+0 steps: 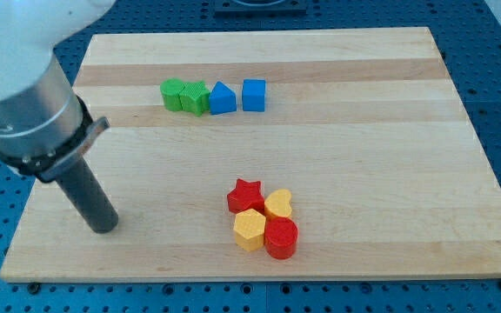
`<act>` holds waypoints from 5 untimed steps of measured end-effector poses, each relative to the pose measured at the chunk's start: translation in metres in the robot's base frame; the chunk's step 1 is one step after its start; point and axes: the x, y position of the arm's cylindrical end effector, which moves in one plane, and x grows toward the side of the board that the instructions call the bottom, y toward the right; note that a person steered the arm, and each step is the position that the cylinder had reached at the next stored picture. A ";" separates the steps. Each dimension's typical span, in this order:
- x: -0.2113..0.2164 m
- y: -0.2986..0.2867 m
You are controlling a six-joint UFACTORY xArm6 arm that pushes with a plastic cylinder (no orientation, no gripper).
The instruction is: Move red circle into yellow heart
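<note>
The red circle sits near the view's bottom centre, touching the yellow heart just above it. A yellow hexagon lies against the red circle's left side. A red star sits left of the yellow heart, touching it. My tip is at the view's lower left, far to the left of this cluster, touching no block.
A row of blocks lies near the view's top: two green blocks, a blue block with a pointed top and a blue cube. The wooden board ends at blue surroundings on all sides.
</note>
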 end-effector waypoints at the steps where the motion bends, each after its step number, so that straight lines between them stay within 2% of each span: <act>1: 0.036 0.030; 2: 0.049 0.062; 5: 0.049 0.128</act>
